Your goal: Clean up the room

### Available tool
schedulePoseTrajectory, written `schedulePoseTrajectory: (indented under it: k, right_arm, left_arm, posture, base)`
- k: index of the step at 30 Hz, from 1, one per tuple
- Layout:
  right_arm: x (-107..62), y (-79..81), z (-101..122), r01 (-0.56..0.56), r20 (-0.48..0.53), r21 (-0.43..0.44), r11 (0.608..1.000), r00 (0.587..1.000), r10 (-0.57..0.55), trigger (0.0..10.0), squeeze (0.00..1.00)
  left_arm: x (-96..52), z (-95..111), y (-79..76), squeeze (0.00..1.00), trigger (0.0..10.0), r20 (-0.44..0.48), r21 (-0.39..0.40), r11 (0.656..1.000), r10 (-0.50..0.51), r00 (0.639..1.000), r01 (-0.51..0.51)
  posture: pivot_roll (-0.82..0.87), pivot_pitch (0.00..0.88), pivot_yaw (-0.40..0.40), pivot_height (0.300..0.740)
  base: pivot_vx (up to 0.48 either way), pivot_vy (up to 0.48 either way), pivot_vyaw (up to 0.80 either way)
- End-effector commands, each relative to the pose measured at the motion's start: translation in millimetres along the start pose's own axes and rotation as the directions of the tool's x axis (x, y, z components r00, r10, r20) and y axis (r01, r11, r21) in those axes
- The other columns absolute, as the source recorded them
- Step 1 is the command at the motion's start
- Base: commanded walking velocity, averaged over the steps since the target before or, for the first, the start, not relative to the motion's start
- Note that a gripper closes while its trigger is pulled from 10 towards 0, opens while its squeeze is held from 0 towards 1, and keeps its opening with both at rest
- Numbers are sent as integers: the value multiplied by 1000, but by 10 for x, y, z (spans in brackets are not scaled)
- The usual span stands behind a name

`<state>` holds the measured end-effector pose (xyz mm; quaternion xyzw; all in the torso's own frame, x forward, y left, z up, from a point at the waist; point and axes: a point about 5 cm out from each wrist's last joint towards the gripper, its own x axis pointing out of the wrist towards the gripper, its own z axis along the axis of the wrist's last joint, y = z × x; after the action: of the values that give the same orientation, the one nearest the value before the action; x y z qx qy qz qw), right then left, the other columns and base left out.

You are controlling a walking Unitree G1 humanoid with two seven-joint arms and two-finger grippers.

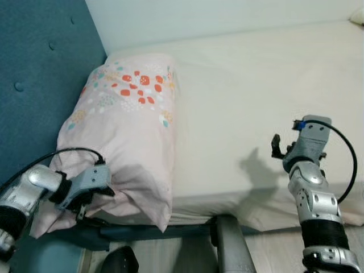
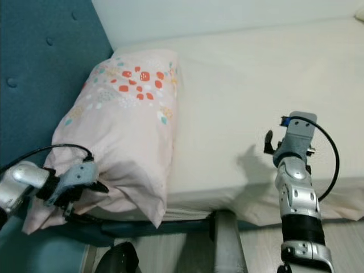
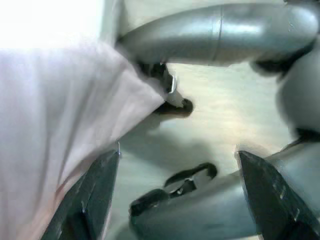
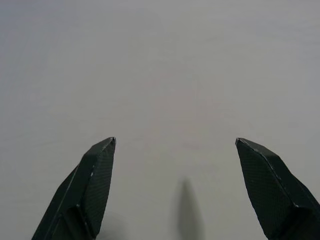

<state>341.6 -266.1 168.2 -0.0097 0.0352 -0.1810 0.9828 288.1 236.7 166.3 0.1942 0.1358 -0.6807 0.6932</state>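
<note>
A pink pillow (image 1: 128, 131) with an orange and teal flower print lies at the head of the bed, its near end hanging over the mattress edge. My left gripper (image 1: 94, 202) sits at that near end, open, and its fingers (image 3: 95, 195) stand wide apart with pink pillow fabric (image 3: 60, 125) lying beside one of them. My right gripper (image 1: 278, 149) hovers over the cream sheet (image 1: 256, 96) near the bed's front edge, open, with only plain sheet (image 4: 165, 75) between its fingertips.
A blue padded headboard (image 1: 40, 68) rises to the left of the pillow, and a white wall (image 1: 199, 17) runs behind the bed. A grey tube (image 1: 230, 244) and a dark object (image 1: 119, 261) stand on the wooden floor below the mattress edge.
</note>
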Motion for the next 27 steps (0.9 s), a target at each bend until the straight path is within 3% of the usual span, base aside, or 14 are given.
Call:
schedulePoseTrajectory:
  k: [1, 4, 7, 9, 10, 11, 13, 17, 19, 20, 22, 23, 25, 27]
  right_arm:
    - [-4, 34, -50, -15, -14, -5, 1000, 1000, 15, 10000, 0]
    - [7, 51, -38, -25, -8, 2, 1000, 1000, 25, 10000, 0]
    - [23, 87, -31, -42, -7, 8, 999, 999, 42, 10000, 0]
    - [31, 136, -36, -67, -7, 20, 998, 998, 67, 10000, 0]
    - [31, 136, -36, -67, -7, 20, 998, 998, 67, 10000, 0]
    - [34, 164, -42, -82, -6, 30, 996, 997, 82, 10000, 0]
    - [22, 239, -61, -133, 5, 38, 990, 991, 133, 10000, 0]
    - [3, 306, -93, -178, 9, 26, 984, 984, 178, 10000, 0]
    - [-21, 400, -158, -225, -12, 9, 974, 974, 225, 10000, 0]
    - [-21, 400, -158, -225, -12, 9, 974, 974, 225, 10000, 0]
    - [-45, 492, -206, -262, -23, 5, 965, 965, 262, 10000, 0]
    - [-45, 492, -206, -262, -23, 5, 965, 965, 262, 10000, 0]
    - [-74, 595, -254, -298, -31, 5, 955, 954, 298, 10000, 0]
    - [-83, 625, -269, -309, -34, 5, 951, 950, 309, 10000, 0]
  left_arm:
    - [-112, 191, -42, 0, 10000, 162, -8, 1000, -21, 986, 23]
    - [-141, 336, -25, 0, 10000, 301, -6, 1000, -13, 953, 15]
    - [-160, 477, 125, 0, 10000, 484, -29, 993, 115, 867, -115]
    - [-114, 542, 362, 0, 10000, 612, -176, 926, 368, 700, -333]
    - [-114, 542, 362, 0, 10000, 612, -176, 926, 368, 700, -333]
    - [-55, 523, 490, 0, 10000, 619, -316, 863, 503, 603, -395]
    - [141, 390, 590, 0, 10000, 541, -514, 745, 666, 514, -425]
    - [308, 292, 577, 0, 10000, 502, -604, 671, 740, 448, -430]
    - [506, 179, 551, 0, 10000, 434, -717, 561, 824, 364, -415]
    - [506, 179, 551, 0, 10000, 434, -717, 561, 824, 364, -415]
    - [650, 75, 542, 0, 10000, 342, -797, 440, 893, 292, -414]
    - [650, 75, 542, 0, 10000, 342, -797, 440, 893, 292, -414]
    - [654, -49, 593, 0, 10000, 195, -854, 261, 963, 188, -450]
    - [631, -76, 609, 0, 10000, 157, -858, 213, 975, 157, -467]
  posture:
    - [-113, 153, 103, 525]
    - [-110, 149, 99, 525]
    - [-106, 141, 95, 525]
    - [-104, 137, 93, 525]
    - [-104, 137, 93, 525]
    - [-103, 133, 91, 525]
    - [-100, 128, 82, 525]
    - [-99, 125, 75, 535]
    - [-100, 123, 71, 544]
    - [-100, 123, 71, 544]
    - [-90, 119, 63, 554]
    - [-90, 119, 63, 554]
    - [-87, 118, 63, 563]
    - [-86, 118, 62, 568]
  base:
    - [0, 0, 0]
    - [0, 0, 0]
    - [0, 0, 0]
    - [0, 0, 0]
    - [0, 0, 0]
    - [0, 0, 0]
    - [0, 0, 0]
    - [0, 0, 0]
    - [0, 0, 0]
    - [0, 0, 0]
    - [0, 0, 0]
    - [0, 0, 0]
    - [0, 0, 0]
    - [0, 0, 0]
